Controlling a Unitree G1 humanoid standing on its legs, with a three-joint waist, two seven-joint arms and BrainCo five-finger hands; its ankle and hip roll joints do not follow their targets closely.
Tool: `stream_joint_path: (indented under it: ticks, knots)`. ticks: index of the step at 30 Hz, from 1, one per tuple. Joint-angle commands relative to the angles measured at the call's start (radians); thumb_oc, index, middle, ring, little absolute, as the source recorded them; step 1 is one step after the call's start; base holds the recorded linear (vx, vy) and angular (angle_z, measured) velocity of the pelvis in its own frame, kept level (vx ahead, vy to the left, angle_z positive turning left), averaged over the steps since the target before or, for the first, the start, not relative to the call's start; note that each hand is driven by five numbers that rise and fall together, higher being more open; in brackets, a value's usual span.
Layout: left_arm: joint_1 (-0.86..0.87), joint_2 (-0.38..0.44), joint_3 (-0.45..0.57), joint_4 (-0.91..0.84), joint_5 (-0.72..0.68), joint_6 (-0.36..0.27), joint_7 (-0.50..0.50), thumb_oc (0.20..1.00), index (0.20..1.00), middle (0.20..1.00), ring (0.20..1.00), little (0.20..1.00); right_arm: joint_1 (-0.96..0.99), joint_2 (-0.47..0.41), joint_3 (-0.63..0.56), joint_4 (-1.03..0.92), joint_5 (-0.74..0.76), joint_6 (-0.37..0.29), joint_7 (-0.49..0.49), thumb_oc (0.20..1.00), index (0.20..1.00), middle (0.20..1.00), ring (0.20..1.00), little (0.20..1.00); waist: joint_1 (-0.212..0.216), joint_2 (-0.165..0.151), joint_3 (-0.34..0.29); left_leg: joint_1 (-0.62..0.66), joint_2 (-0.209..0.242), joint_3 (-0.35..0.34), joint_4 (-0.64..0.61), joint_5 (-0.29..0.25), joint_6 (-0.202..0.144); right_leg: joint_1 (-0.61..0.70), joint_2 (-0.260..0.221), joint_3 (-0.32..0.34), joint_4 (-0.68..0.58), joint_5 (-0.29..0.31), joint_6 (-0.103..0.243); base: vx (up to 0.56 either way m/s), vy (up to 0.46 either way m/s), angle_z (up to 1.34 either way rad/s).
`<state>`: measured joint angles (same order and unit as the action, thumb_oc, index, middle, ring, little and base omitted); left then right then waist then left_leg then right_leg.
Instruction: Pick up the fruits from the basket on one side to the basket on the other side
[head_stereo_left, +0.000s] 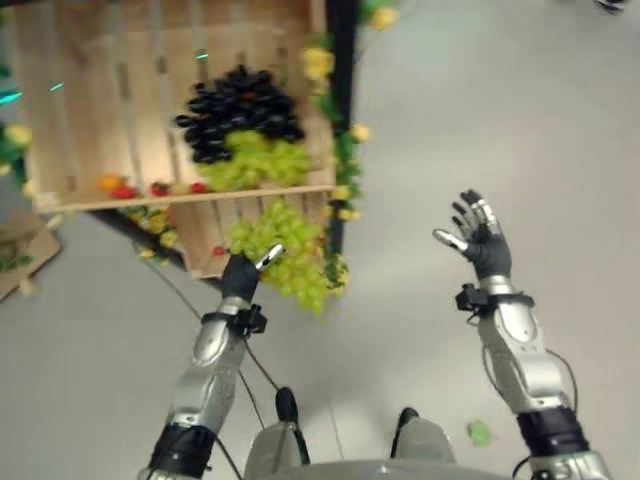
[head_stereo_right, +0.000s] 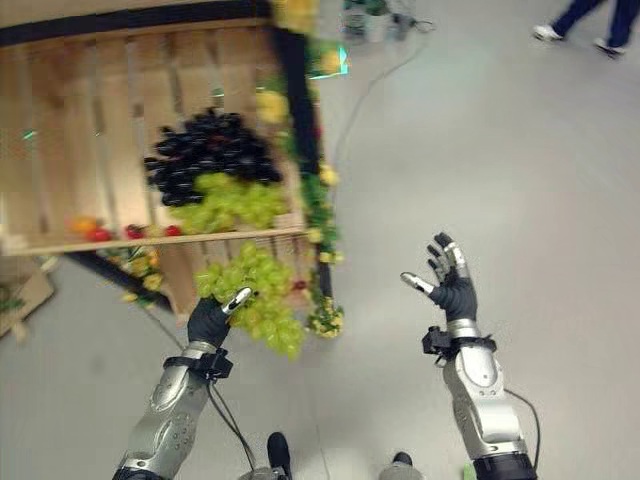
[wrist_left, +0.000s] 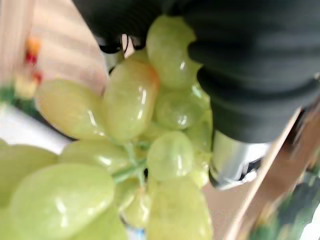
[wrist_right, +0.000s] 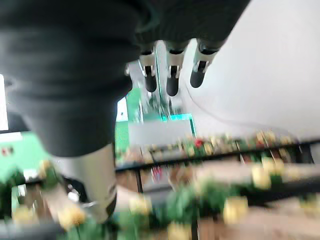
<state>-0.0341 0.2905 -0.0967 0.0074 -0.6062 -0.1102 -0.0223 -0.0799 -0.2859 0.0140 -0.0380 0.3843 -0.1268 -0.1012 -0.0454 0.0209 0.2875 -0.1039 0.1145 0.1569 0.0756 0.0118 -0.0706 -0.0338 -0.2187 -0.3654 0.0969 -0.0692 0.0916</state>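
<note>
My left hand (head_stereo_left: 240, 277) is shut on a bunch of green grapes (head_stereo_left: 285, 250), held in front of the lower wooden crate (head_stereo_left: 205, 235); the grapes hang past the crate's front edge. In the left wrist view the green grapes (wrist_left: 130, 150) sit right against the hand's dark cover (wrist_left: 250, 65). The upper wooden crate (head_stereo_left: 100, 90) holds a heap of dark grapes (head_stereo_left: 238, 108) with another green bunch (head_stereo_left: 262, 160) below it. Small red and orange fruits (head_stereo_left: 120, 187) lie along its front edge. My right hand (head_stereo_left: 480, 235) is open, raised over the bare floor to the right.
The crates stand on a black frame (head_stereo_left: 343, 80) trimmed with yellow flowers and green leaves (head_stereo_left: 345, 190). A wooden base with green leaves lies on the floor at the left. A person's legs (head_stereo_right: 585, 25) show at the far right. Grey floor spreads right of the stand.
</note>
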Motion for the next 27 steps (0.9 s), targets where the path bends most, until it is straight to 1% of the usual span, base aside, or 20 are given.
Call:
stream_joint_path:
  ticks: [1,4,7,9,11,12,13,14,15,16,17,18,19,20,21,22,24,25,27]
  knots:
    - [0.045,0.056,0.050,-0.153,-0.003,-0.049,-0.043,0.200,0.200,0.200,0.200,0.200,-0.047,0.013,-0.016,0.003,0.027,-0.043,0.013,1.000,1.000,1.000,1.000,1.000,0.012,-0.052,-0.070,0.075,0.047,0.008,-0.036,-0.107,-0.045,-0.025,-0.046,0.000,0.070,-0.009,0.089,-0.01,0.123,0.73]
    - [0.047,0.055,0.061,-0.158,-0.001,-0.055,-0.035,0.200,0.200,0.200,0.200,0.200,-0.047,0.020,-0.013,0.003,0.028,-0.037,0.017,1.000,1.000,1.000,1.000,1.000,0.022,-0.064,-0.071,0.070,0.032,-0.001,-0.053,-0.100,-0.033,-0.031,-0.057,-0.003,0.080,0.002,0.096,0.00,0.107,0.40]
    - [0.048,0.046,0.074,-0.159,0.005,-0.064,-0.013,0.200,0.200,0.200,0.200,0.200,-0.053,0.021,-0.009,0.011,0.026,-0.034,0.013,1.000,1.000,1.000,1.000,1.000,0.033,-0.076,-0.066,0.068,0.009,-0.014,-0.049,-0.107,-0.016,-0.037,-0.071,0.005,0.115,0.005,0.107,0.04,0.122,0.09]
    - [0.044,0.038,0.085,-0.168,0.005,-0.072,0.007,0.200,0.200,0.200,0.200,0.200,-0.055,0.022,-0.011,0.015,0.021,-0.033,0.007,1.000,1.000,1.000,1.000,1.000,0.044,-0.078,-0.062,0.064,-0.012,-0.027,-0.052,-0.112,0.000,-0.045,-0.088,0.009,0.164,0.004,0.114,0.05,0.169,0.13]
    - [0.040,0.027,0.093,-0.177,0.003,-0.077,0.024,0.200,0.200,0.200,0.200,0.200,-0.042,0.026,-0.017,0.019,0.012,-0.032,-0.001,1.000,1.000,1.000,1.000,1.000,0.048,-0.072,-0.052,0.082,-0.036,-0.042,-0.059,-0.123,0.020,-0.056,-0.117,0.021,0.269,0.015,0.119,0.10,0.178,0.13]
    - [0.036,0.028,0.094,-0.181,0.005,-0.081,0.029,0.200,0.200,0.200,0.200,0.200,-0.039,0.027,-0.016,0.024,0.008,-0.030,-0.005,1.000,1.000,1.000,1.000,1.000,0.045,-0.071,-0.044,0.091,-0.045,-0.051,-0.063,-0.122,0.027,-0.071,-0.127,0.037,0.320,0.043,0.119,0.08,0.132,0.15]
    - [0.028,0.031,0.097,-0.185,0.007,-0.085,0.034,0.200,0.200,0.200,0.200,0.200,-0.041,0.027,-0.016,0.027,0.006,-0.029,-0.007,1.000,1.000,1.000,1.000,1.000,0.038,-0.066,-0.035,0.097,-0.047,-0.060,-0.071,-0.115,0.033,-0.097,-0.121,0.068,0.366,0.069,0.118,0.06,0.077,0.17]
    - [0.015,0.037,0.094,-0.187,0.006,-0.092,0.043,0.200,0.200,0.200,0.200,0.200,-0.045,0.029,-0.011,0.036,0.007,-0.030,-0.011,1.000,1.000,1.000,1.000,1.000,0.026,-0.056,-0.021,0.111,-0.042,-0.070,-0.082,-0.113,0.033,-0.130,-0.105,0.112,0.400,0.081,0.122,0.02,0.037,0.24]
    - [0.013,0.037,0.094,-0.186,0.006,-0.092,0.043,0.200,0.200,0.200,0.200,0.200,-0.047,0.029,-0.012,0.037,0.007,-0.031,-0.012,1.000,1.000,1.000,1.000,1.000,0.027,-0.055,-0.022,0.107,-0.041,-0.069,-0.084,-0.108,0.033,-0.134,-0.103,0.113,0.396,0.087,0.121,0.05,0.004,0.60]
    - [-0.021,0.045,0.091,-0.201,0.003,-0.100,0.048,0.200,0.200,0.200,0.200,0.200,-0.049,0.033,-0.016,0.049,0.019,-0.037,-0.019,1.000,1.000,1.000,1.000,1.000,0.005,-0.038,-0.015,0.113,-0.034,-0.093,-0.094,-0.106,0.032,-0.186,-0.012,0.207,0.380,0.018,0.097,0.08,0.041,0.61]
    - [-0.038,0.054,0.085,-0.210,-0.005,-0.104,0.039,0.200,0.200,0.200,0.200,0.200,-0.048,0.029,-0.023,0.057,0.028,-0.038,-0.020,1.000,1.000,1.000,1.000,1.000,-0.007,-0.029,-0.012,0.118,-0.038,-0.110,-0.096,-0.103,0.031,-0.222,0.048,0.246,0.364,-0.027,0.078,0.10,0.018,0.59]
    - [-0.056,0.063,0.085,-0.221,-0.007,-0.107,0.035,0.200,0.200,0.200,0.200,0.200,-0.057,0.024,-0.017,0.073,0.034,-0.041,-0.018,1.000,1.000,1.000,1.000,1.000,-0.008,-0.028,-0.005,0.112,-0.041,-0.117,-0.087,-0.105,0.027,-0.238,0.046,0.238,0.330,-0.027,0.077,0.09,-0.056,0.37]
    - [-0.063,0.068,0.097,-0.239,-0.014,-0.105,0.025,0.200,0.200,0.200,0.200,0.200,-0.047,0.022,-0.020,0.077,0.040,-0.041,-0.016,1.000,1.000,1.000,1.000,1.000,-0.002,-0.037,-0.007,0.093,-0.050,-0.137,-0.053,-0.119,0.021,-0.197,0.008,0.206,0.215,-0.046,0.067,0.07,-0.153,0.46]
    - [-0.068,0.070,0.092,-0.260,-0.029,-0.108,0.002,0.200,0.200,0.200,0.200,0.200,-0.053,0.021,-0.016,0.091,0.048,-0.035,-0.009,1.000,1.000,1.000,1.000,1.000,-0.004,-0.049,-0.012,0.091,-0.056,-0.129,-0.054,-0.123,0.017,-0.175,0.005,0.209,0.147,-0.035,0.065,0.06,-0.129,0.52]
    - [-0.068,0.071,0.093,-0.260,-0.030,-0.108,0.001,0.200,0.200,0.200,0.200,0.200,-0.054,0.022,-0.016,0.092,0.049,-0.036,-0.008,1.000,1.000,1.000,1.000,1.000,-0.005,-0.049,-0.010,0.093,-0.055,-0.129,-0.054,-0.123,0.017,-0.167,0.006,0.207,0.134,-0.029,0.065,0.07,-0.119,0.68]
    - [-0.056,0.068,0.103,-0.287,-0.051,-0.111,-0.018,0.200,0.200,0.200,0.200,0.200,-0.064,0.011,-0.005,0.118,0.046,-0.033,0.001,1.000,1.000,1.000,1.000,1.000,0.006,-0.057,-0.028,0.082,-0.056,-0.107,-0.037,-0.132,0.015,-0.123,0.020,0.202,0.078,-0.014,0.068,0.05,-0.062,0.59]
    - [-0.053,0.066,0.103,-0.302,-0.074,-0.108,-0.026,0.200,0.200,0.200,0.200,0.200,-0.070,0.005,-0.002,0.130,0.052,-0.031,0.005,1.000,1.000,1.000,1.000,1.000,0.011,-0.057,-0.036,0.070,-0.053,-0.098,-0.019,-0.137,0.013,-0.117,0.021,0.206,0.067,-0.006,0.069,0.06,-0.084,0.38]
    - [-0.042,0.059,0.112,-0.331,-0.101,-0.106,-0.039,0.200,0.200,0.200,0.200,0.200,-0.072,0.005,-0.005,0.138,0.054,-0.026,0.014,1.000,1.000,1.000,1.000,1.000,0.017,-0.059,-0.049,0.065,-0.051,-0.090,-0.018,-0.138,0.010,-0.096,0.021,0.201,0.038,-0.006,0.066,0.06,-0.109,-0.11]
    - [-0.044,0.055,0.115,-0.350,-0.118,-0.108,-0.036,0.200,0.200,0.200,0.200,0.200,-0.071,0.002,-0.003,0.160,0.057,-0.021,0.015,1.000,1.000,1.000,1.000,1.000,0.019,-0.060,-0.060,0.063,-0.046,-0.092,-0.015,-0.139,0.005,-0.077,0.025,0.193,0.022,-0.007,0.063,0.05,-0.095,-0.39]
